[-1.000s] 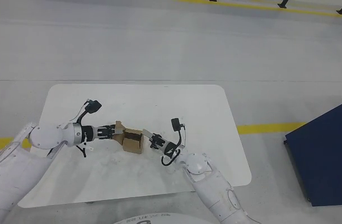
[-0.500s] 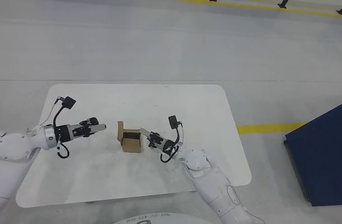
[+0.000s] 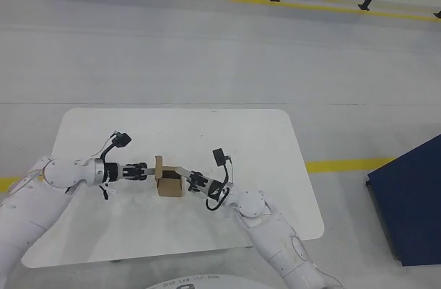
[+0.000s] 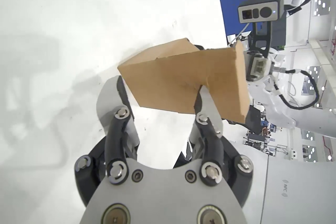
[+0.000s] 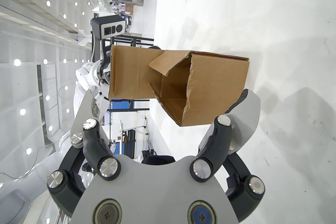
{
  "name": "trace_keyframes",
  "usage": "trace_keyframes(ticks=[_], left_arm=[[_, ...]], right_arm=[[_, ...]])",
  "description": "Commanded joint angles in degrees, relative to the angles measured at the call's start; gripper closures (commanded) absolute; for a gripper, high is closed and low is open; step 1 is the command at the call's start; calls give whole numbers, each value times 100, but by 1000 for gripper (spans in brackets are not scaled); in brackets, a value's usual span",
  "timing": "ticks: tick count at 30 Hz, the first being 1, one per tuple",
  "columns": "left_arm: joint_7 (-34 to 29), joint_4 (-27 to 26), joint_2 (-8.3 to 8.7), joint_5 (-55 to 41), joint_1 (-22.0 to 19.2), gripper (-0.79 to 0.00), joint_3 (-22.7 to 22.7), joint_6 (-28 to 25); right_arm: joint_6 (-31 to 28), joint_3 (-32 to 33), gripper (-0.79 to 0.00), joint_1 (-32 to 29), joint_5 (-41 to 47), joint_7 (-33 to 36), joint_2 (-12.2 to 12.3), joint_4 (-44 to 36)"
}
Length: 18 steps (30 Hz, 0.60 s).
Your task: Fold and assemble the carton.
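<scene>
A small brown carton [image 3: 169, 186] stands on the white table [image 3: 242, 134] between my two grippers, one flap raised on its left side. My left gripper [image 3: 149, 172] is at that flap. In the left wrist view it [image 4: 160, 93] is open, the carton's [image 4: 178, 83] near corner sits between the fingers, and one fingertip [image 4: 203, 93] touches the flap. My right gripper [image 3: 193, 180] is at the opposite side. It [image 5: 168, 107] is open wide around the near edge of the carton's [image 5: 212, 83] open end. An inner flap is folded partly inward.
The table has free surface all around the carton, most of it toward the back and the right. A dark blue block [image 3: 415, 195] stands on the floor beyond the table's right edge. The rounded front edge lies close behind both arms.
The left arm pulled away to the left half a second ago and has come back to the carton's raised flap. The right gripper has crept slightly closer to the carton.
</scene>
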Motion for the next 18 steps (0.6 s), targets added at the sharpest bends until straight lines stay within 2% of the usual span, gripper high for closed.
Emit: trace_keyframes(ticks=[1,7,11,17,18], left_arm=[[27,133,-51,-29,-87,-363,91,-36],[68,457,-150,-70,-248,-366,232,-179],[65,568,-198,-56,-319,-366,300,-211],[81,666,-244,-35,-374,-366,353,-242],[78,673,-247,-32,-378,-369,357,-242]], right_arm=[[163,-20,-785,44,-12,-43,0,17],[801,-119,-785,194,-294,143,28,-36],[1472,-285,-785,340,-401,-173,-6,-68],[1889,-540,-785,410,-612,-611,-50,-87],[1935,-567,-751,413,-641,-685,-56,-88]])
